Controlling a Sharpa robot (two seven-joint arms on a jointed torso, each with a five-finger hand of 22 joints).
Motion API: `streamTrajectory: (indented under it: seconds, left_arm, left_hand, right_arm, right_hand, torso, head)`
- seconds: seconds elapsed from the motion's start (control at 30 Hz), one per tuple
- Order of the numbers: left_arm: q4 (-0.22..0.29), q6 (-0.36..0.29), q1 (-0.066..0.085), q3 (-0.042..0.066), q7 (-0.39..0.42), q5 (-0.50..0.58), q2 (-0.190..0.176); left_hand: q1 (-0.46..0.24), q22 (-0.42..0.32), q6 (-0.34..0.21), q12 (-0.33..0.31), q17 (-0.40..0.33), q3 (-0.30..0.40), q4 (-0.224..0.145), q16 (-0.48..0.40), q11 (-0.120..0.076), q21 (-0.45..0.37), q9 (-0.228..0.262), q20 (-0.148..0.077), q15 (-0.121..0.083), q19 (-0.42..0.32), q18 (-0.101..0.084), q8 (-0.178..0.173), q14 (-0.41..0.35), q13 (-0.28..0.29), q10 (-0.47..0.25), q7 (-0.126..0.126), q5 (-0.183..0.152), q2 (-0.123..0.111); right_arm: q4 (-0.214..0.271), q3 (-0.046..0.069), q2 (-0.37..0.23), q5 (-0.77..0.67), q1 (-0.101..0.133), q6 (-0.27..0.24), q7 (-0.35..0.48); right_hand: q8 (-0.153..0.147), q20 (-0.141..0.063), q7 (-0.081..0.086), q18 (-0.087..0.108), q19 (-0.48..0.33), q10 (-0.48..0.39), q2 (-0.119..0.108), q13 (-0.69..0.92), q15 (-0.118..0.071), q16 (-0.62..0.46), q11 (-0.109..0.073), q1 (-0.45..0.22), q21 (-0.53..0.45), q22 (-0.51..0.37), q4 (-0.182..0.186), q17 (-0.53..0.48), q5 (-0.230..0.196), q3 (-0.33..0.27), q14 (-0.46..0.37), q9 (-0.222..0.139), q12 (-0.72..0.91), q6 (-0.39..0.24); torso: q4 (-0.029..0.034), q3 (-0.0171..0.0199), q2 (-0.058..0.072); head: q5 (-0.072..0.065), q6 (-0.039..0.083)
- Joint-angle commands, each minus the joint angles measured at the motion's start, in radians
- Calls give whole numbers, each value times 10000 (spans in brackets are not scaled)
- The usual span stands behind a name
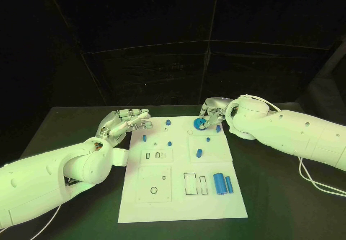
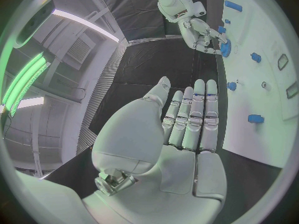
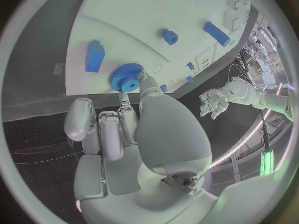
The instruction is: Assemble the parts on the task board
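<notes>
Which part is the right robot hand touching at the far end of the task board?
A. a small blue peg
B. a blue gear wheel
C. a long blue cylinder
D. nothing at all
B: the right robot hand has its fingertips on the blue gear wheel at the far end of the task board, while the left robot hand hovers open beside the board.
</notes>
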Motion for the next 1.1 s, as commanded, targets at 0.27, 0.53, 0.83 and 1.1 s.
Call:
streamTrajectory:
  seconds: [0.27,0.53,0.83,1.1]
  left_arm:
    - [11,124,14,7,59,-51,-3]
    - [10,126,14,7,55,-51,-8]
    - [10,120,14,7,51,-51,-15]
    - [20,115,14,7,57,-51,-26]
  left_hand:
    - [32,-16,17,-64,10,-2,-31,-47,8,-52,-11,9,9,59,134,-44,95,-12,64,37,1,102]
    - [32,-16,17,-64,10,-2,-31,-47,8,-52,-11,9,9,59,134,-44,95,-12,64,37,1,102]
    - [32,-16,17,-64,10,-2,-31,-47,8,-52,-11,9,9,59,134,-44,95,-12,64,37,1,102]
    - [32,-16,17,-64,10,-2,-31,-47,8,-52,-11,9,9,59,134,-44,95,-12,64,37,1,102]
  right_arm:
    - [26,2,43,-504,-23,-150,-137]
    - [158,2,40,-644,-52,-574,-88]
    - [601,4,-40,-666,-82,-1666,-34]
    - [1537,8,-196,-834,-81,-2549,-210]
  right_hand:
    - [235,-82,-29,-64,47,14,573,266,-58,51,-87,776,104,91,-563,1087,-1250,915,721,-37,31,360]
    - [258,-112,-97,-82,99,90,631,364,-100,60,-146,714,151,196,-639,1126,-1389,1363,730,-61,84,614]
    - [97,-138,-126,-142,279,176,352,442,-122,61,-167,27,277,510,-404,1145,-1528,1702,737,-97,124,740]
    - [48,-146,-146,-300,767,223,253,493,-135,54,-183,-99,563,1336,-361,1134,-1411,1915,735,-90,148,807]
  torso:
    - [3,-3,-2]
    - [-3,-3,-4]
    - [-3,-6,-7]
    - [6,-11,-7]
  head:
    - [-10,-43]
    - [3,-57]
    - [28,-53]
    - [58,-48]
